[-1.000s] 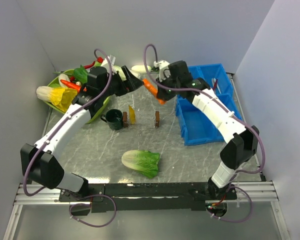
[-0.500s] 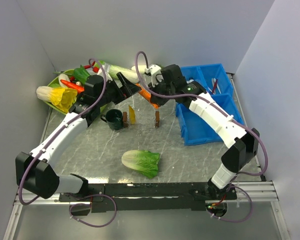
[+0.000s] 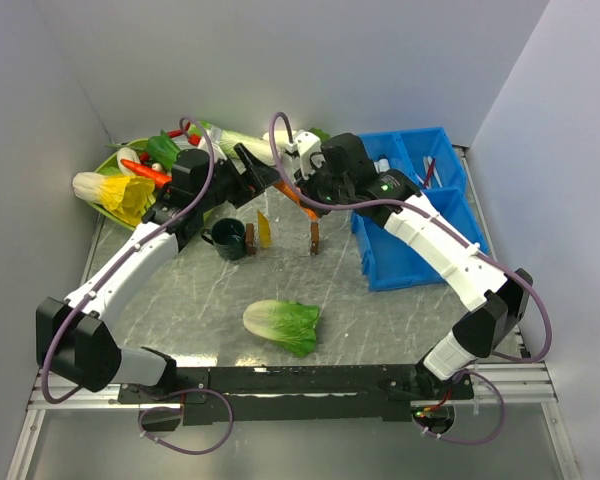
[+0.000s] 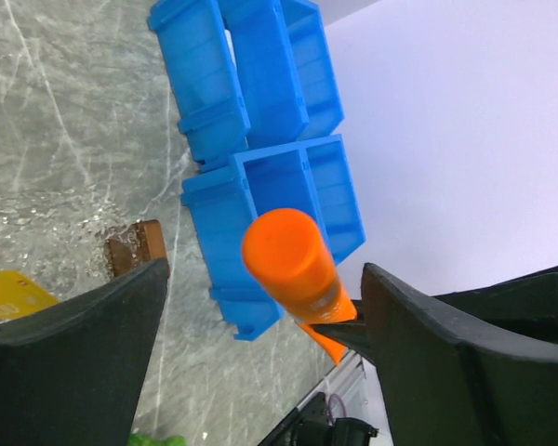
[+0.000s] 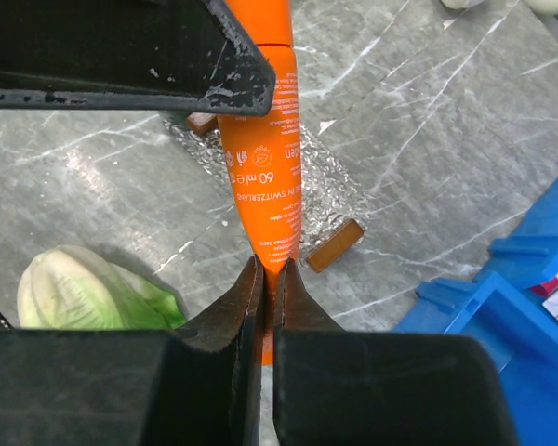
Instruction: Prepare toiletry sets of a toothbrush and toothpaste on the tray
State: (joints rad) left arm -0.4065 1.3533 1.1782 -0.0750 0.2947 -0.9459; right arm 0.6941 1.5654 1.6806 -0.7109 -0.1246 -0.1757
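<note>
An orange toothpaste point(image 3: 288, 187) tube hangs in the air over the back of the table. My right gripper point(image 3: 302, 199) is shut on its flat crimped end, as the right wrist view shows of the gripper point(image 5: 268, 269) and the tube point(image 5: 263, 177). My left gripper point(image 3: 268, 177) is open, with its jaws on either side of the tube's cap end point(image 4: 293, 265) and apart from it. A flat yellow piece stands on the table below. A reddish toothbrush point(image 3: 427, 172) lies in the blue bin's far compartment.
Blue divided bins point(image 3: 410, 250) stand at the right. A green tray point(image 3: 195, 225) piled with vegetables lies at the far left. A dark mug point(image 3: 228, 238), two brown blocks point(image 3: 314, 238) and a cabbage point(image 3: 282, 326) rest on the table.
My right gripper has carried the orange tube leftward from beside the blue bins. Its cap end now sits between the left gripper's jaws, which have narrowed slightly.
</note>
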